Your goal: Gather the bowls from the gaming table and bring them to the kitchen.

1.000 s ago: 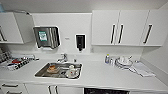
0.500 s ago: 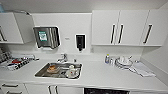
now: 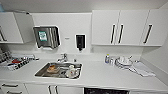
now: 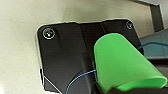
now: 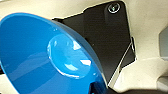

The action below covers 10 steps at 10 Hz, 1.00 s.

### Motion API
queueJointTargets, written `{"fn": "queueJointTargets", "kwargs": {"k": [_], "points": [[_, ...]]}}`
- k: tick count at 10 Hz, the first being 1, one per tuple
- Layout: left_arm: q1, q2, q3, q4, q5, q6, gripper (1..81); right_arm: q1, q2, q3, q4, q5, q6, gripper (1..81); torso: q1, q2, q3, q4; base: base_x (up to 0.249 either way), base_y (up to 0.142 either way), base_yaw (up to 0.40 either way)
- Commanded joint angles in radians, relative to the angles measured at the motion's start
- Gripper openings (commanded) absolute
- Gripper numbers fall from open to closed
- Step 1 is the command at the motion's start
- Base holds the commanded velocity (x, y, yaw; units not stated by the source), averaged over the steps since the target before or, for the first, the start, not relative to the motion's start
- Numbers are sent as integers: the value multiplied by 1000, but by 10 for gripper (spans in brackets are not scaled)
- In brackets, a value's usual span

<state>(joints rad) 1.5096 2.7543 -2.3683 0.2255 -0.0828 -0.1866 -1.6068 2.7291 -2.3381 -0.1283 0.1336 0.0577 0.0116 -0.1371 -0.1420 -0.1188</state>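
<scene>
Kitchen worktop (image 3: 100, 75), seen from the front, wall units above.

Sink (image 3: 59, 70) set into worktop left of centre, dishes inside; tap (image 3: 62, 58) behind it. Paper-towel dispenser (image 3: 47, 37) on wall above, soap dispenser (image 3: 80, 42) to its right. Cabinets (image 3: 120, 27) upper right. Dish rack (image 3: 15, 62) at far left; plates (image 3: 123, 62) and a bottle (image 3: 107, 59) on worktop right of sink.

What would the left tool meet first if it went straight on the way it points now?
Probably the pale speckled floor. In the left wrist view, beyond the green bowl, lies the robot's own dark plate and then that floor. Depth is unclear, so this is a guess.
</scene>
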Motion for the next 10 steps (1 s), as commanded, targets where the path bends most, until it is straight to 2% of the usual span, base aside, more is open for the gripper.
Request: {"fn": "queueJointTargets", "kwargs": {"k": [1, 2, 6, 7, 10], "points": [[-53, -154, 185, 5, 31, -4, 10, 37, -29, 22, -4, -40, 2, 10, 0, 0, -93, 0, 0, 0, 0], [-59, -183, 234, 5, 31, -4, 10, 38, -32, 22, -4, -40, 2, 10, -1, 0, -113, 0, 0, 0, 0], [-85, -301, 389, 3, 29, -5, 10, 38, -36, 23, -7, -39, 2, 10, -1, 0, -247, 0, 0, 0, 0], [-93, -338, 434, 3, 29, -5, 10, 38, -36, 25, -7, -39, 1, 10, 0, 0, -215, 0, 0, 0, 0], [-143, -468, 561, -8, -11, -28, 10, 40, -36, 19, -5, -39, 1, 10, 0, 1, -243, 0, 0, 0, 0]]}}
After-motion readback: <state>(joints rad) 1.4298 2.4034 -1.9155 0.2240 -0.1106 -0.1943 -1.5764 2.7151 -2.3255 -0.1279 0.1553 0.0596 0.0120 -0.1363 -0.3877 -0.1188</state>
